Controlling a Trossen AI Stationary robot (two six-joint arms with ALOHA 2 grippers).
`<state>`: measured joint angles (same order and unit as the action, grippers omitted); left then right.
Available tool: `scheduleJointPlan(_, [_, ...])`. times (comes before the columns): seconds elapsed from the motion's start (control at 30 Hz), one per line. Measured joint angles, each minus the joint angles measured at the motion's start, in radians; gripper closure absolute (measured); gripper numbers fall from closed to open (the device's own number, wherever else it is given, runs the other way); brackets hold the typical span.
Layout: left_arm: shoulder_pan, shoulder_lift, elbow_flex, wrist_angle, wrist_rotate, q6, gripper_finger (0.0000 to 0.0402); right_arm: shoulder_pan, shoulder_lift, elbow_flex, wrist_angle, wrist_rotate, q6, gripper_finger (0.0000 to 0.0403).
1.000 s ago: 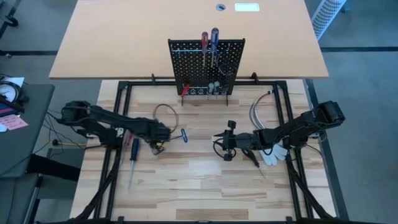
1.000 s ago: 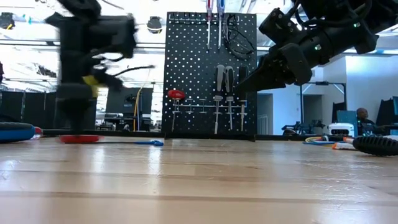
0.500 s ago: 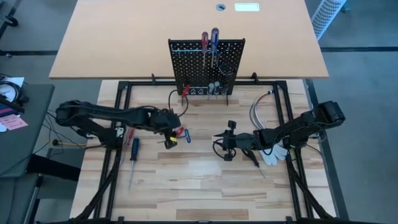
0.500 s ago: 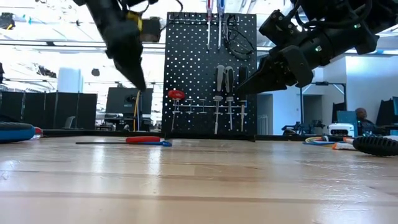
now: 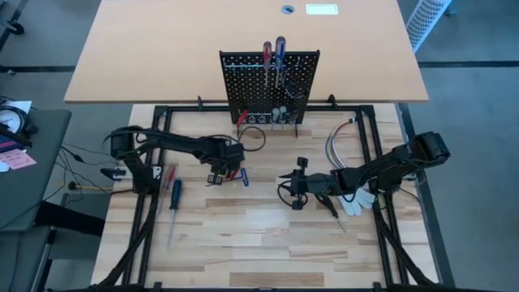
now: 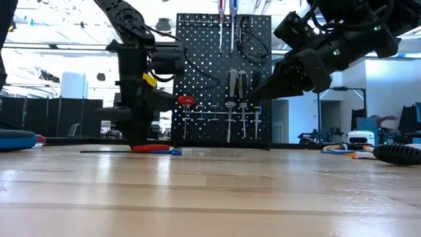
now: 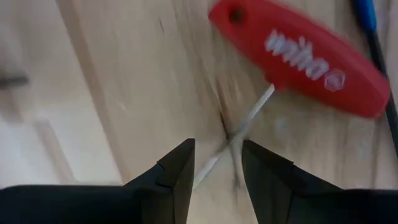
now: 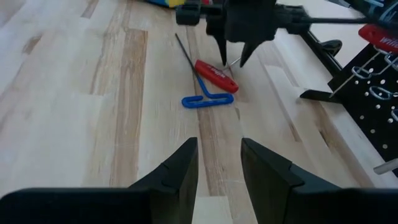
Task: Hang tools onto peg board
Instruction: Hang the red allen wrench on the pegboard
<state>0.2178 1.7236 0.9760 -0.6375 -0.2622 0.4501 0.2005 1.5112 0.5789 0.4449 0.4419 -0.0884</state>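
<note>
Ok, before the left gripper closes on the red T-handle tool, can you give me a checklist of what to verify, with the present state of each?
1. Left gripper open: ok, a gap shows between its fingers.
2. Fingers astride the shaft of the red T-handle tool: ok, the thin metal shaft runs into the gap.
3. Tool flat on the table: ok.
4. Blue hex key out of the grip: ok in the wrist view, though it lies right beside the red handle.
5. Right gripper out of the way: ok, it hangs apart, open.
6. Free hook on the peg board: cannot tell.
</note>
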Motion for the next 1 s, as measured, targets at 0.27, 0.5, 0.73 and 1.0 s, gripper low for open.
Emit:
scheduleJointPlan(0.27, [0.024,0.084,0.029,-0.052,0.094,-0.069,0.0376,0.000,0.000,0.000,-0.025,0.000,0.001,0.0275])
scheduleJointPlan(0.5, [0.033,0.008,-0.033,0.005,0.181,-0.200,0.0399,0.003,0.000,0.000,-0.035,0.000,0.012,0.0275])
scheduleJointPlan(0.73, [0.012,-0.273,-0.332,0.496,0.231,-0.442,0.0401,0.012,0.000,0.000,-0.049,-0.002,0.035,0.0275])
scheduleJointPlan(1.0, [-0.123,-0.369,-0.597,1.135,0.026,-0.624,0.0401,-0.023,0.000,0.000,0.046,-0.030,0.102,0.0274])
